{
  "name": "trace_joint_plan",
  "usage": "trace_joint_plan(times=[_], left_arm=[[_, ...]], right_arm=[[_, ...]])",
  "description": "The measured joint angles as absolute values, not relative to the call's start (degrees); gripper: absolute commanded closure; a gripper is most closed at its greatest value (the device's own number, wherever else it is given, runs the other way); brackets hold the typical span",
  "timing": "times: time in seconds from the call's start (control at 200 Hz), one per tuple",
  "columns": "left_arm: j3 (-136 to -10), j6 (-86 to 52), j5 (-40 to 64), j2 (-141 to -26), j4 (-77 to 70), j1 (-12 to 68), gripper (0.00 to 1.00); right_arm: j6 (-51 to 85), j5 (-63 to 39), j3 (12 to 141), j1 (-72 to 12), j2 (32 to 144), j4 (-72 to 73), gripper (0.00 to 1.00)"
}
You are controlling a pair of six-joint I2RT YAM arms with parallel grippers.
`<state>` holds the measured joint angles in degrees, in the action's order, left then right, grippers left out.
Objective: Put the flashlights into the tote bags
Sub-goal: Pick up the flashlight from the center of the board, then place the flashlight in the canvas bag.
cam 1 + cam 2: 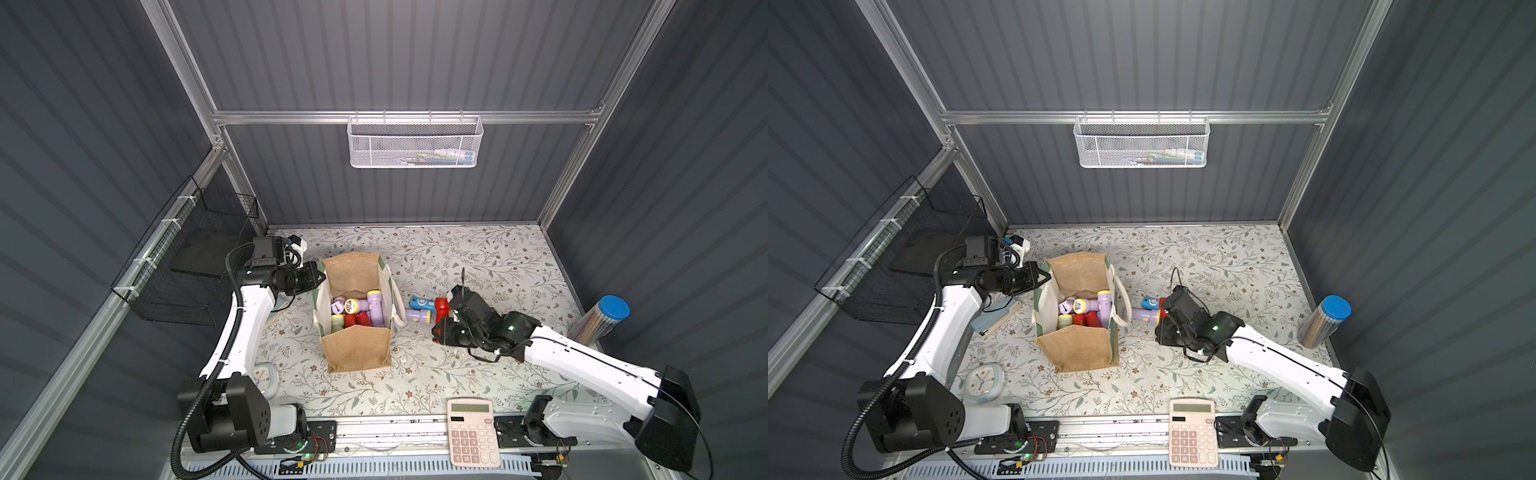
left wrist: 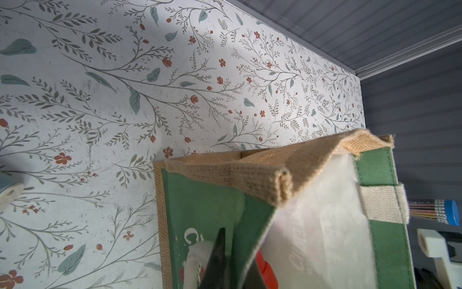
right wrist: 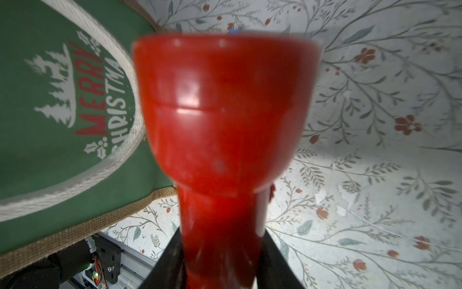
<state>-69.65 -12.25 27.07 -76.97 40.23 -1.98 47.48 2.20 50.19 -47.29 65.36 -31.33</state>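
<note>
The tan jute tote bag stands open at mid-table, and several lilac, red and pale green flashlights lie inside it. My left gripper is shut on the bag's green left side panel, with one jaw inside and one outside. To the right of the bag, my right gripper is shut on the handle of a red flashlight. Next to it on the table lie a blue flashlight and a lilac flashlight.
A pink calculator lies at the front edge. A clear pencil tube with a blue lid stands at the right wall. A stapler and a round clock lie by the left arm. A white mesh basket and a black wire basket hang on the walls.
</note>
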Motion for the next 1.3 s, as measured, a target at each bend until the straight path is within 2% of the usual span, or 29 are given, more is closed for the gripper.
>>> trace_joint_plan(times=[0.2, 0.49, 0.925, 1.11, 1.3], left_arm=[[-69.65, -12.25, 27.09, -76.93, 40.25, -1.98, 1.00], [-69.65, -12.23, 27.09, -76.71, 40.47, -1.98, 1.00], [-69.65, -12.23, 28.58, -76.71, 40.66, -1.98, 1.00], [-69.65, -12.25, 28.80, -76.71, 40.71, -1.98, 1.00], [-69.65, -12.25, 29.26, -76.71, 40.71, -1.98, 1.00]], right_arm=[[47.90, 3.01, 52.40, -42.72, 59.92, -34.85, 0.74], [44.47, 2.66, 66.61, -42.24, 62.76, -34.92, 0.73], [42.15, -8.05, 82.67, -42.72, 81.71, -27.00, 0.74], [39.72, -9.91, 95.57, -46.35, 90.96, -28.56, 0.74], [39.31, -12.99, 102.89, -50.19, 97.54, -28.49, 0.74]])
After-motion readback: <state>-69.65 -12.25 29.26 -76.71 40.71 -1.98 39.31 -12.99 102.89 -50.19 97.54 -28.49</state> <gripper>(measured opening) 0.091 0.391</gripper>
